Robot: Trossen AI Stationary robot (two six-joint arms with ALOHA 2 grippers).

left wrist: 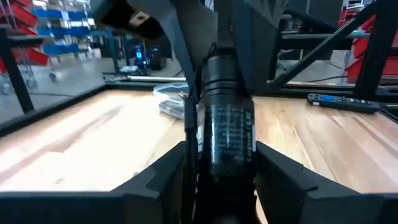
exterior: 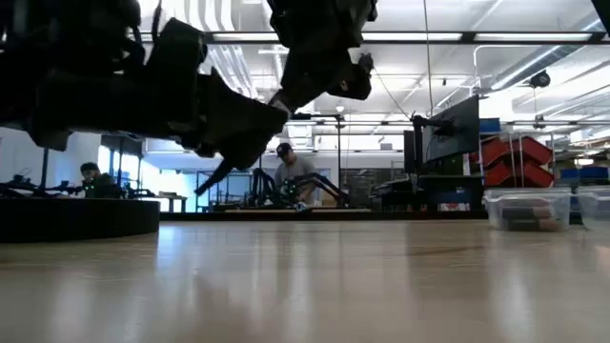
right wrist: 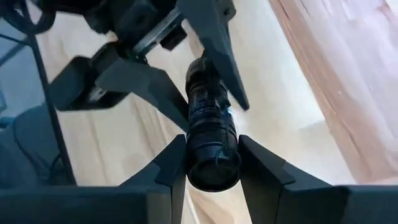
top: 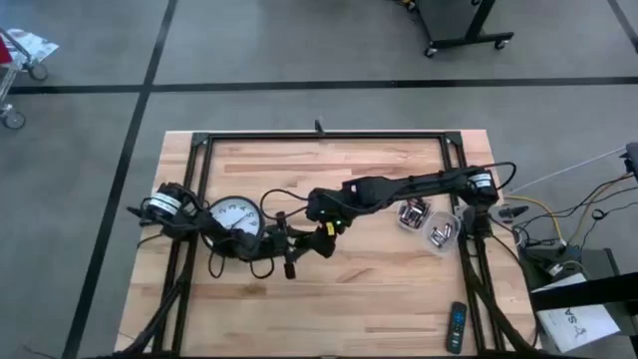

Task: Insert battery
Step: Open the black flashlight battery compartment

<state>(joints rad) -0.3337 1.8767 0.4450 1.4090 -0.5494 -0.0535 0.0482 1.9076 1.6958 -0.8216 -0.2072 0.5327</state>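
Note:
A black flashlight (left wrist: 227, 127) hangs above the table's middle, with both grippers shut on it from opposite ends. My left gripper (top: 297, 245) reaches in from the table's left. My right gripper (top: 326, 223) reaches in from the right and meets it there. The right wrist view looks along the flashlight (right wrist: 210, 134), with the left gripper's fingers (right wrist: 140, 78) beyond it. In the low view both grippers (exterior: 243, 119) hang clear of the tabletop. Batteries show in the clear plastic containers. My left gripper pinches the flashlight's knurled barrel (left wrist: 231, 146) between its two fingers. The flashlight runs along the fingers and away toward my right gripper. It is lifted clear of the table. My right gripper pinches the flashlight's thick round end (right wrist: 212, 163) between its two fingers. The fingers lie along the barrel, coming from the table's right. That end faces the wrist camera and the body slants away toward my left gripper.
A round wall clock (top: 236, 214) lies under my left arm. Two clear plastic containers (top: 427, 223) stand under my right arm, and a remote control (top: 455, 327) lies at the near right corner. A black frame (top: 319, 138) rims the table. People sit in the room behind.

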